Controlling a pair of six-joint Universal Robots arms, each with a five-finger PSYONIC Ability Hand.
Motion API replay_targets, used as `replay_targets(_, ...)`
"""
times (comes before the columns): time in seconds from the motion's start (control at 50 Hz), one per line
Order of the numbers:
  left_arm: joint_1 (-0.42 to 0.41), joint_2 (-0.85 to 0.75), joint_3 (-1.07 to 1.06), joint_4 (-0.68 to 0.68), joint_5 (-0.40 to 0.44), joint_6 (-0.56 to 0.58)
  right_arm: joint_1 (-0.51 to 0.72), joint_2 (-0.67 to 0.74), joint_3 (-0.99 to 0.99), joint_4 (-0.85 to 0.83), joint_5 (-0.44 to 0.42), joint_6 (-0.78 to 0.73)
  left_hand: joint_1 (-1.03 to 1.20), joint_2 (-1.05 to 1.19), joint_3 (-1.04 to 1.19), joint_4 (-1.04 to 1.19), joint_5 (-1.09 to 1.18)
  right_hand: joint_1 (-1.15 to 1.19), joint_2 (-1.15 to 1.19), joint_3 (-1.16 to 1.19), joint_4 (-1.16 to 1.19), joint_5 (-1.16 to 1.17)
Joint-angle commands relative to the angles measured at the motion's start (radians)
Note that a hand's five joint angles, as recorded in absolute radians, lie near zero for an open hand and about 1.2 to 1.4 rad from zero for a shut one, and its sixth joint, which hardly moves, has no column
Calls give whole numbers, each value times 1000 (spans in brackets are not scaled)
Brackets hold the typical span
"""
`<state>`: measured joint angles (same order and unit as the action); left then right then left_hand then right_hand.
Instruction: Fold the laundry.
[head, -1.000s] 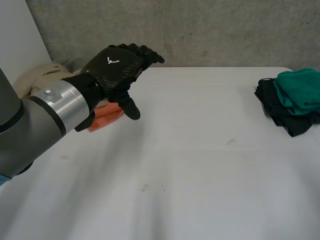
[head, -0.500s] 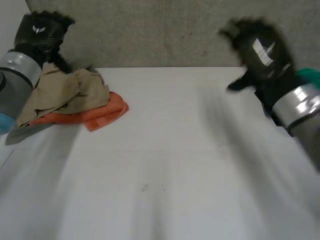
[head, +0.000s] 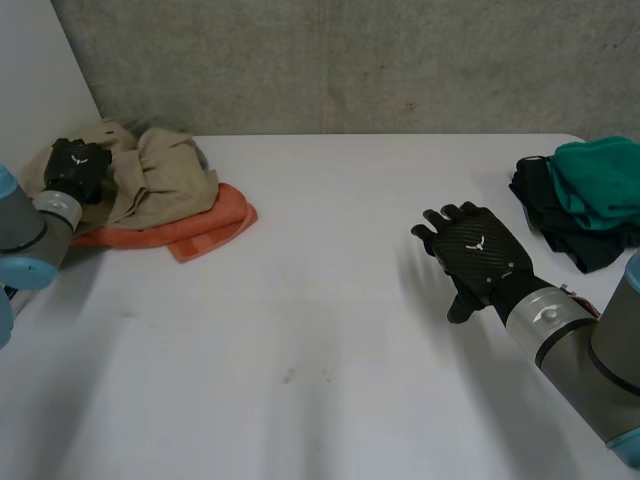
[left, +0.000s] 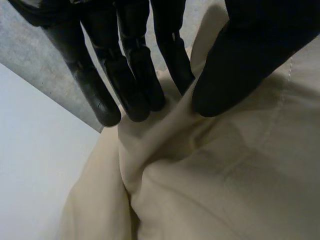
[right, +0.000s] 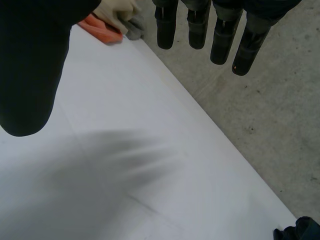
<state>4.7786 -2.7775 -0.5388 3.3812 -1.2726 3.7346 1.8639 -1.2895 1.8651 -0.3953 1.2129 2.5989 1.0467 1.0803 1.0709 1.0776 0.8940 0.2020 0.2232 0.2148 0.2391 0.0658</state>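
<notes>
I have the left robot hand at the upper left of the head view, on the left part of the beige garment. I judge that heap to be the unfolded laundry, which must be drawn out onto the bare table before any fold can be made. In its wrist view the fingers and thumb come down together on a raised ridge of the beige cloth at their tips, so I read the hand as pinching that fold (lightly, I'd judge, since the tips barely sink in). The right robot hand hovers at the right middle of the frame, well apart from the heap, fingers spread and holding nothing. It is presumably placed over the working space to take a second corner. An orange towel lies beneath the beige garment, mostly covered, so I can't tell its full extent. At the right edge a green cloth sits on a dark cloth, both cut off by the frame. What kind of garment the beige one is, I cannot make out.
</notes>
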Motion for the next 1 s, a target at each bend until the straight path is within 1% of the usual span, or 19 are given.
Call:
replay_targets(0.02,-81,177,-154,55,-2,-59,-25,-2,11,-2,-1,4,350,316,325,319,328,-27,-49,-40,-65,-66)
replay_targets(0.1,-138,395,-358,136,2,-165,-52,-16,11,-2,0,9,350,316,325,319,328,-27,-49,-40,-65,-66)
replay_targets(0.12,-166,497,-462,176,9,-245,-57,-17,8,-2,0,9,350,316,325,319,328,-27,-49,-40,-65,-66)
replay_targets(0.18,-206,587,-545,199,25,-340,-81,-33,2,-2,4,9,350,316,325,319,328,-27,-49,-40,-65,-66)
replay_targets(0.2,-251,658,-613,207,60,-429,-89,-39,2,-2,4,10,350,316,325,319,328,-27,-49,-40,-65,-66)
replay_targets(0.26,-339,761,-709,205,143,-575,-130,-65,-4,-7,4,12,350,316,325,319,328,-27,-49,-40,-65,-66)
replay_targets(0.34,-445,818,-829,202,263,-715,-166,-82,-18,-10,5,20,350,316,325,319,328,-27,-49,-40,-65,-66)
replay_targets(0.4,-517,811,-891,208,312,-734,-193,-90,-38,-10,17,39,350,316,325,319,328,-27,-49,-40,-65,-66)
replay_targets(0.42,-570,794,-911,214,331,-725,-199,-90,-43,-8,22,46,350,316,325,319,328,-27,-49,-40,-65,-66)
replay_targets(0.44,-571,794,-911,214,331,-725,-207,-90,-47,-4,25,50,350,316,325,319,328,-27,-49,-40,-65,-66)
replay_targets(0.48,-632,747,-914,193,346,-707,-224,-88,-61,-4,33,66,-325,-358,-349,-356,-347,-27,-49,-40,-65,-66)
replay_targets(0.52,-644,740,-915,173,352,-699,-230,-88,-72,-4,34,69,-685,-719,-709,-716,-707,-27,-49,-40,-65,-66)
replay_targets(0.62,-640,779,-905,93,338,-677,-226,-88,-109,-2,33,70,-777,-811,-802,-808,-799,-27,-49,-40,-65,-66)
replay_targets(0.7,-597,858,-899,76,305,-683,-223,-83,-139,0,33,70,-772,-805,-796,-802,-793,-27,-49,-40,-65,-66)
replay_targets(0.76,-517,904,-908,69,210,-683,-209,-80,-159,9,30,70,-754,-788,-778,-785,-776,-27,-49,-40,-65,-66)
replay_targets(0.78,-488,921,-914,67,147,-682,-201,-80,-162,13,27,70,-754,-788,-778,-785,-776,-27,-49,-40,-65,-66)
replay_targets(0.84,-457,946,-931,60,40,-676,-122,-79,-182,38,25,70,-754,-788,-778,-785,-776,-27,-49,-40,-65,-66)
replay_targets(0.92,-433,989,-989,27,-154,-661,9,-60,-228,93,13,63,-757,-790,-781,-788,-779,-27,-49,-40,-65,-66)
replay_targets(1.0,-393,990,-1033,26,-208,-599,93,5,-311,165,8,61,-766,-799,-790,-797,-787,-27,-49,-40,-65,-66)
